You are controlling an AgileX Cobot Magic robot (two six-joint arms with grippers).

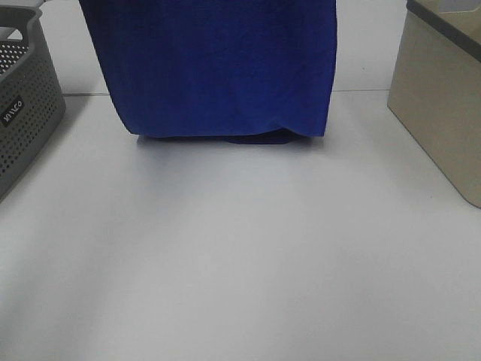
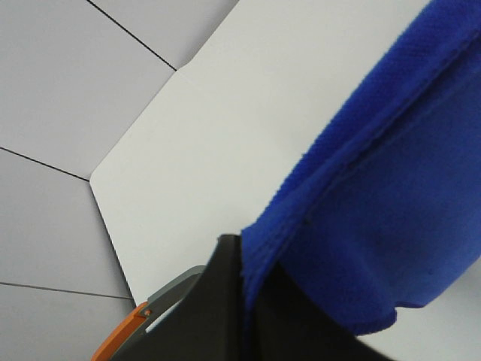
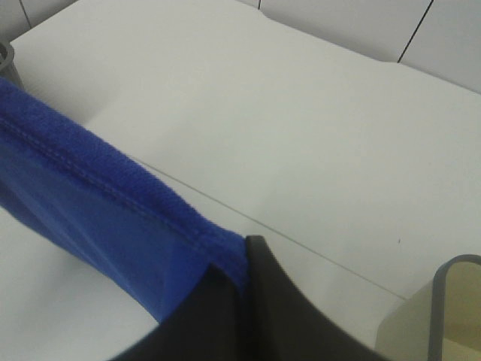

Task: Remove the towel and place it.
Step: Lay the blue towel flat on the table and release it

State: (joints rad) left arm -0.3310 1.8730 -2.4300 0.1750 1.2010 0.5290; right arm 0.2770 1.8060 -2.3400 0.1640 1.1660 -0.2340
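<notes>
Towel (image 1: 214, 68) hangs just right of the grey basket (image 1: 22, 113), its lower edge folded on the tabletop (image 1: 240, 263). Left claw (image 2: 246, 282) and right claw (image 3: 239, 265) each clamp the towel's hem.

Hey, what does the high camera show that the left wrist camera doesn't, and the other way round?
The exterior high view: the grey basket at left, the beige bin at right, the towel hanging down to the table. The left wrist view: the left gripper shut on the towel's hem, tiled floor past the table's corner. Both: the blue towel and the white table.
</notes>
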